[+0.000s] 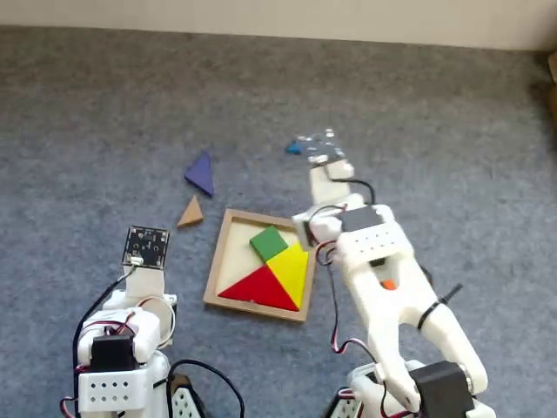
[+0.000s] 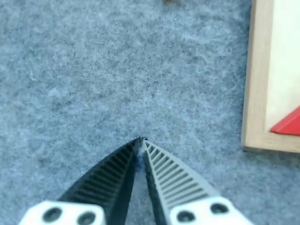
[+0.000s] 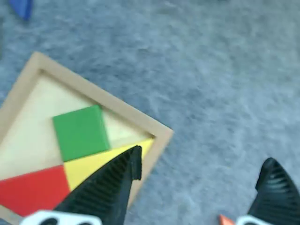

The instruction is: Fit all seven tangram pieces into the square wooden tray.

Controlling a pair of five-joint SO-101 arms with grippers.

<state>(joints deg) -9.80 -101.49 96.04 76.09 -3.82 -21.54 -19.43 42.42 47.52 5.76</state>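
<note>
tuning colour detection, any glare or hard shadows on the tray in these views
High view: even light on the tray, no glare or hard shadow; green piece, yellow piece and red piece read plainly. Left wrist view: tray floor pale, no hotspot. Right wrist view: no glare; a finger of the right gripper hides part of the yellow piece.

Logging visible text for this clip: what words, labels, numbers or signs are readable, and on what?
None can be read.
The wooden tray, the green square, yellow triangle and red triangle in it, and the blue triangle and tan triangle beside it are plain.
Any marking on the small black board is too small to read.
</note>
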